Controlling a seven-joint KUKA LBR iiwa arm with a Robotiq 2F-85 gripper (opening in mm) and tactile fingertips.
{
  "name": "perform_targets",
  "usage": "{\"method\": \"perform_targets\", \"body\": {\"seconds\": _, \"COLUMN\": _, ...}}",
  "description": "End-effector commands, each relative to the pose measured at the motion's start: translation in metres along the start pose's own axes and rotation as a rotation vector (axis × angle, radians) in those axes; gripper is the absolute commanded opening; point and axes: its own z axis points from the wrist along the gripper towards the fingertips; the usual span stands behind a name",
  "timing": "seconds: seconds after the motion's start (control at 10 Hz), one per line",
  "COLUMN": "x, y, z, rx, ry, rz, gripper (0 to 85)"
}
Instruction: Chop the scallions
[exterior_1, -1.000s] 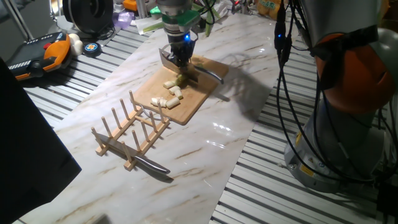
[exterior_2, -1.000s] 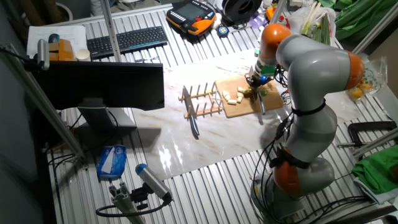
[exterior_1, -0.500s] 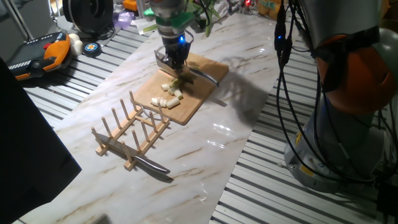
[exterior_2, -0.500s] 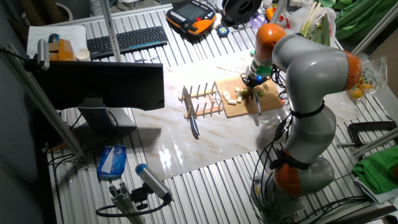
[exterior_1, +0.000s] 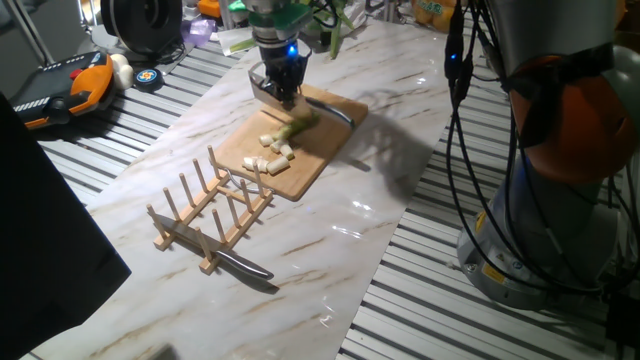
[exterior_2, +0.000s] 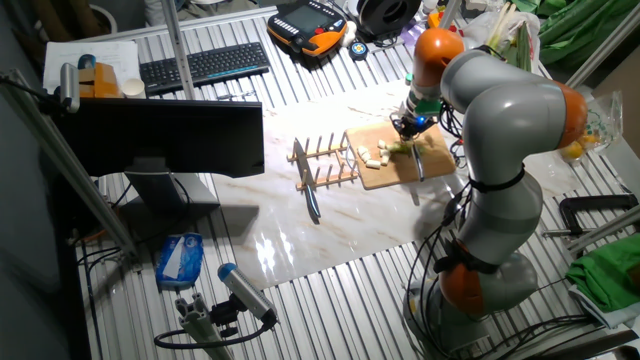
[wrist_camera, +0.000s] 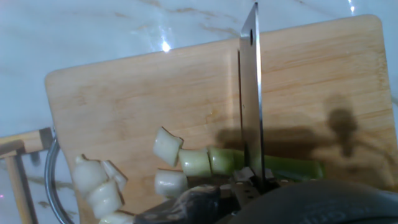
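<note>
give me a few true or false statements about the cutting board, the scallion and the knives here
1. Cut scallion pieces lie on the wooden cutting board. True.
2. The end effector holds a cleaver blade over the scallion stalk. True.
3. The whole stalk is already chopped. False: an uncut green length remains on the board.
4. The cutting board sits on the wooden rack. False: it lies on the marble tabletop beside the rack.
5. A second knife rests in the rack. True.
6. The cut pieces are dark green leaves. False: they are white to pale green stubs.
</note>
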Motion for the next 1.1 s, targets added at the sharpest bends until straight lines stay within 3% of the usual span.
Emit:
{"method": "perform_targets", "body": {"seconds": 0.0, "x": 0.0, "y": 0.001, "z": 0.003, "rx": 0.002, "ry": -0.005, "rz": 0.001, "gripper": 0.7}}
{"method": "perform_targets", "body": {"seconds": 0.3, "x": -0.005, "y": 0.005, "z": 0.011, "rx": -0.009, "ry": -0.004, "rz": -0.001, "gripper": 0.7}}
{"method": "perform_targets", "body": {"seconds": 0.6, "x": -0.003, "y": 0.005, "z": 0.022, "rx": -0.011, "ry": -0.006, "rz": -0.004, "gripper": 0.7}}
{"method": "perform_targets", "body": {"seconds": 1.0, "x": -0.001, "y": 0.003, "z": 0.023, "rx": -0.007, "ry": -0.003, "rz": -0.004, "gripper": 0.7}}
